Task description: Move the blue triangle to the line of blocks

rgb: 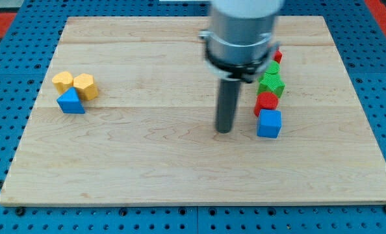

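The blue triangle (70, 102) lies at the view's left, touching two yellow blocks (63, 81) (85, 86) above it. The line of blocks runs down the view's right: a red block (277, 55) partly hidden by the arm, a green block (273, 67), a green star-like block (271, 84), a red block (266, 102) and a blue cube (269, 123) at its lower end. My tip (224, 130) rests on the board just left of the blue cube, far to the right of the blue triangle.
The wooden board (180, 175) lies on a blue pegboard table (4, 130). The arm's grey body (242, 32) hangs over the board's upper middle and hides part of the line's top.
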